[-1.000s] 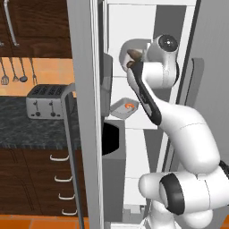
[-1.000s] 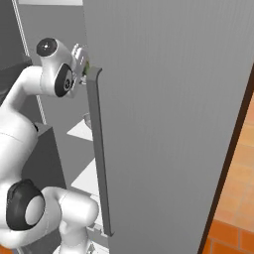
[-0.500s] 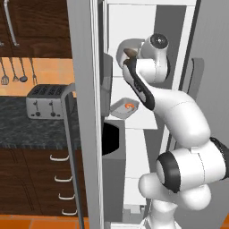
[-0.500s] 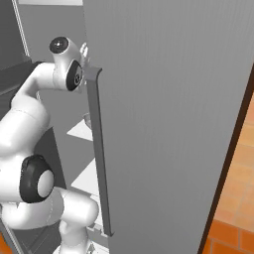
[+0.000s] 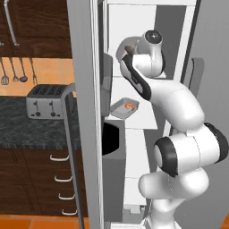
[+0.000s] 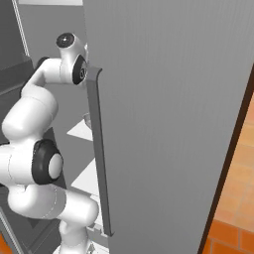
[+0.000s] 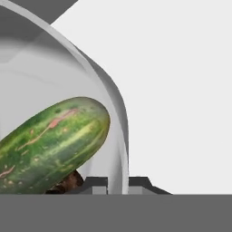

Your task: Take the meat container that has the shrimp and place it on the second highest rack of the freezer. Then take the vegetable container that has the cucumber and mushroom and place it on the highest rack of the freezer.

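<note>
We see the end effector [image 7: 116, 183] pinching the vegetable container [image 7: 118, 136] rim up at the freezer [image 5: 147, 53] top rack; cucumber [image 7: 50, 145] rides high, so any tilt could roll it out; shrimp [image 5: 129, 106] tray sits lower.

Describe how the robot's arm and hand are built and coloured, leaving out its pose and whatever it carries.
The arm is a chain of glossy white, rounded segments with dark grey to black bands at the joints and a round dark cap with a small pale mark on one upper joint. No cables show. The hand ends in two small, dark, blocky fingertips.
</note>
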